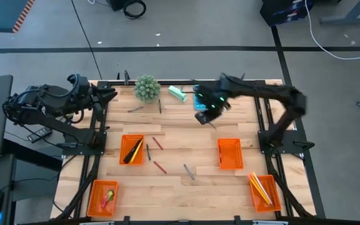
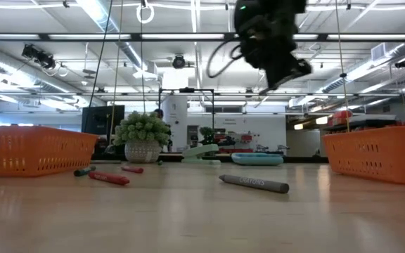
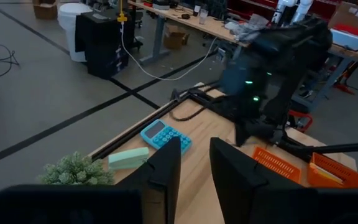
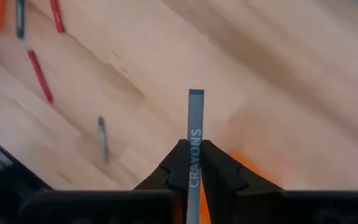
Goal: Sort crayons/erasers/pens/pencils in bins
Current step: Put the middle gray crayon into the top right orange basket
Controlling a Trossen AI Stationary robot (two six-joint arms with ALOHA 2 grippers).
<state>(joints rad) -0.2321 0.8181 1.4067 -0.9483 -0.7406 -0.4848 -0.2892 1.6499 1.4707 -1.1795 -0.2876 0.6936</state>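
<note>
While the right hand (image 4: 192,163) clamps a grey crayon (image 4: 195,140), bare tabletop (image 4: 278,68) lies beneath.

left tool (image 3: 194,165): parted, parked at table edge | right tool (image 4: 192,163): raised, clamped

From my console the table (image 1: 186,187) reads as pale, matt wood planks with visible grain. The bins (image 1: 229,154) near its centre look like bright orange plastic mesh. The grey crayon (image 4: 195,134) has a matt paper wrapper printed "CRAYONS"; the right gripper (image 4: 193,163) pinching it looks like dull black plastic.
</note>
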